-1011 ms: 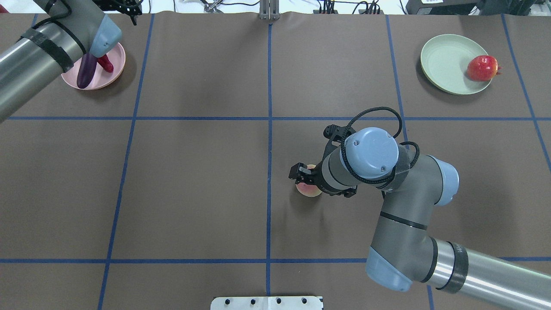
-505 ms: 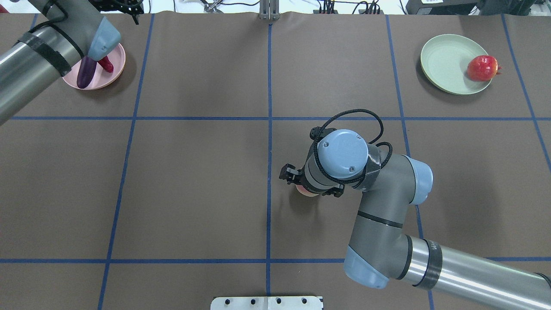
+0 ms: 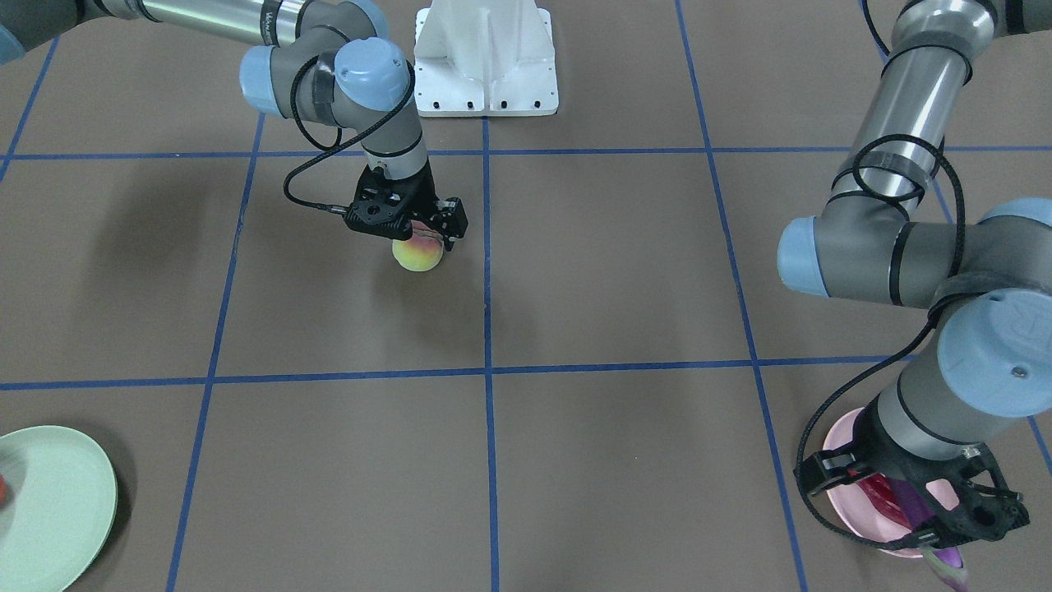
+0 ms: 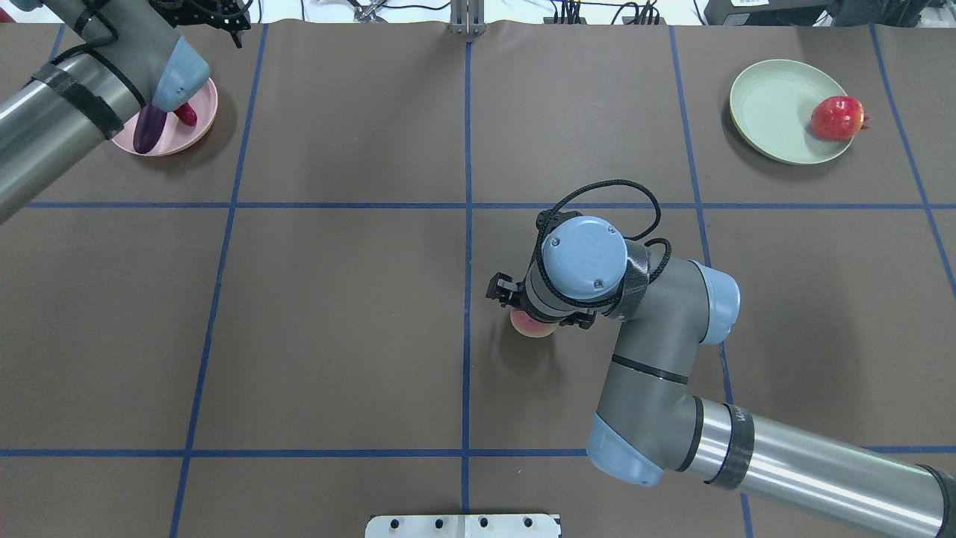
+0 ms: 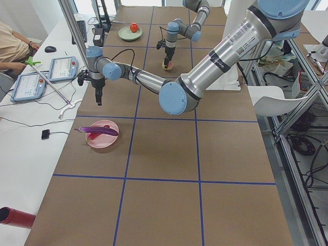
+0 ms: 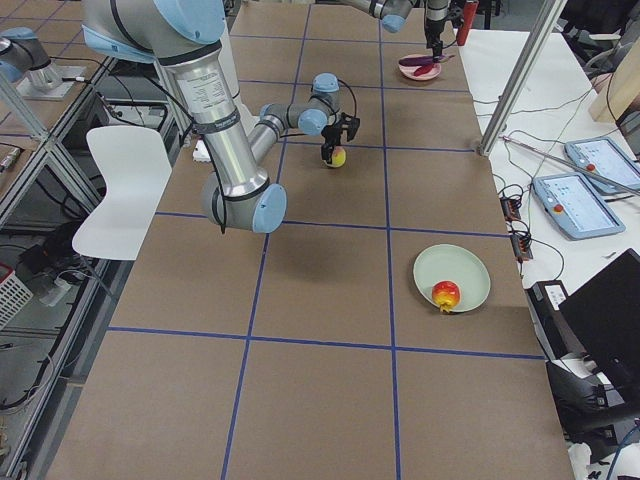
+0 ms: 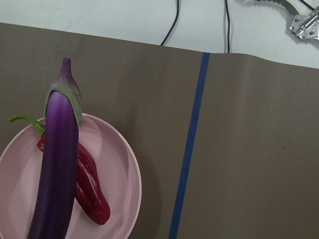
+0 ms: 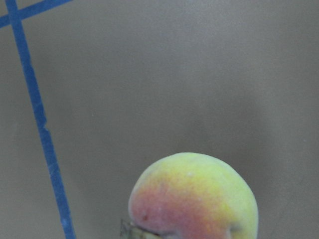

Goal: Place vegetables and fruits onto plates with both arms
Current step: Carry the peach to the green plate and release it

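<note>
Right gripper (image 3: 427, 235) sits over the peach (image 3: 417, 256) near table centre, probably straddling it; whether it grips can't be told. Pink plate (image 7: 119, 169) at ten o'clock bears eggplant (image 7: 57, 169) and chili (image 7: 92, 191); left gripper (image 5: 98, 101) hangs above, opening unclear. Red fruit (image 4: 836, 118) lies on green plate (image 4: 769, 104), two o'clock.

Purple eggplant (image 7: 56, 169), red chili (image 7: 92, 191), pink plate (image 7: 119, 169), yellow-pink peach (image 8: 194, 199), brown blue-gridded table (image 4: 336, 299).

Tiny lettering (image 4: 738, 433) on right arm (image 4: 657, 388), too small to read
</note>
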